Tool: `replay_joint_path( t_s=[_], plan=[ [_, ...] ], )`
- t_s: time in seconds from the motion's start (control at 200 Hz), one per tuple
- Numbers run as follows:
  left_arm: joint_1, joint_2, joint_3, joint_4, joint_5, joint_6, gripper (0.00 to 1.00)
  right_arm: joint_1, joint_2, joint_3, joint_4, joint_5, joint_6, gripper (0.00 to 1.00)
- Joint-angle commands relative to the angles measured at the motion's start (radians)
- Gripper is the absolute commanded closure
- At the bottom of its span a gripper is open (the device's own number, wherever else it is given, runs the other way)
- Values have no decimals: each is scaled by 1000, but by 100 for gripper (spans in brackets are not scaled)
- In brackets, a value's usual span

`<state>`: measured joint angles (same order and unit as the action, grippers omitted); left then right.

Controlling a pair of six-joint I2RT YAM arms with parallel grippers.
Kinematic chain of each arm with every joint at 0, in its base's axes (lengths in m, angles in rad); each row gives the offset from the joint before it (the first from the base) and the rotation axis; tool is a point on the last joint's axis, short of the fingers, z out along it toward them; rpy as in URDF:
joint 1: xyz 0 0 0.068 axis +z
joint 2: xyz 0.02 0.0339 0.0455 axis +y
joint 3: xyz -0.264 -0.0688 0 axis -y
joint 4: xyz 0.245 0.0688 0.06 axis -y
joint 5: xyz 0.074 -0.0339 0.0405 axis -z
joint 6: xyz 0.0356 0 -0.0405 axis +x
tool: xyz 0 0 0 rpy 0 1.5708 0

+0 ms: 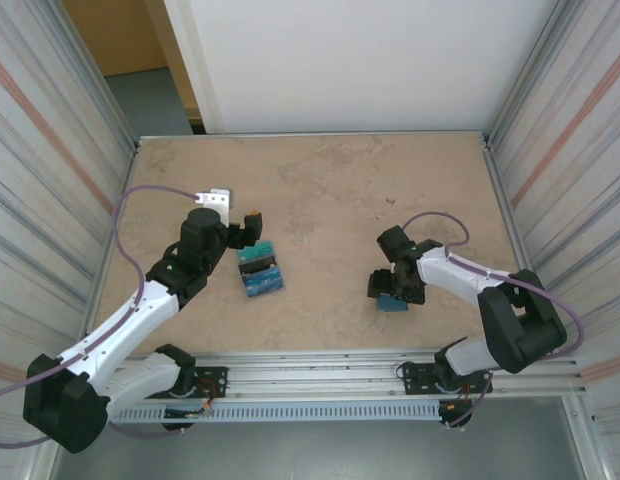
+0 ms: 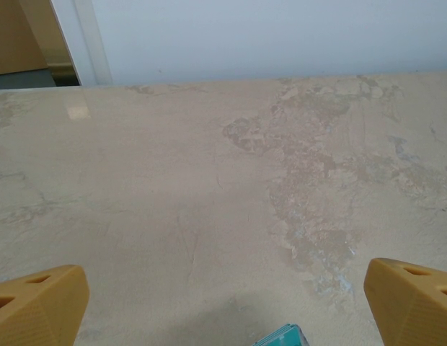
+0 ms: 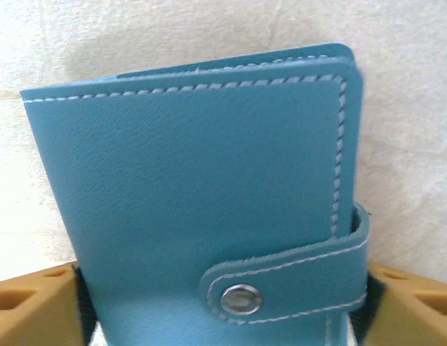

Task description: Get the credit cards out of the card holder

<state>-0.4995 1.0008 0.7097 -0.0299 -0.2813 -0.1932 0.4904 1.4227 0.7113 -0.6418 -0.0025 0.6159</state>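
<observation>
— steel-blue and snapped shut by its tab, the card holder [image 3: 195, 173] lies on the right of the table [image 1: 340, 190], well apart from the credit cards [image 1: 261, 271]. those sit stacked on the left, likely already taken out.
— and the grippers?
— the right gripper [image 3: 223, 310] brackets the holder's sides; whether it presses or merely flanks, one cannot tell. the left gripper [image 2: 223, 303] hangs spread wide by the cards' far edge, holding nothing.

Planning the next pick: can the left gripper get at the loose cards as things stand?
Likely yes: the left gripper hangs open close by the credit cards, and nothing lies over them.
</observation>
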Motion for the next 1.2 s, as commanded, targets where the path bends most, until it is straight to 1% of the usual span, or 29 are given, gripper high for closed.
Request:
replay_joint_path(
  t_s=[0.0,0.02,0.055,0.215,0.286,0.371,0.491,0.722,0.807,0.907,1.022,1.193],
  plan=[
    [-7,-6,39,1,-1,-23,1,27,22,9,-4,-1,-10,26],
    [-7,-6,40,0,1,-25,1,33,18,8,-4,4,-12,30],
    [-7,-7,43,-2,2,-28,1,40,16,6,-4,11,-16,34],
    [-6,-7,73,-45,-17,-73,1,77,-18,3,7,45,-37,37],
    [-5,-1,97,-77,-12,-98,1,83,-43,-7,22,52,-45,39],
    [-7,10,130,-122,-12,-175,1,85,-83,-21,59,46,-57,43],
    [-6,24,150,-148,21,-280,1,89,-162,-59,137,21,-83,47],
    [-7,85,180,-132,200,-378,1,103,-389,-155,315,0,-113,48],
    [-24,130,194,-111,276,-406,1,103,-483,-186,377,2,-115,48],
    [-79,194,224,-57,380,-367,1,103,-563,-218,451,8,-116,47],
    [-152,277,297,-37,495,-316,1,105,-628,-238,518,8,-117,47],
    [-259,372,372,17,576,-263,1,112,-665,-237,555,10,-119,47]
  ],
)
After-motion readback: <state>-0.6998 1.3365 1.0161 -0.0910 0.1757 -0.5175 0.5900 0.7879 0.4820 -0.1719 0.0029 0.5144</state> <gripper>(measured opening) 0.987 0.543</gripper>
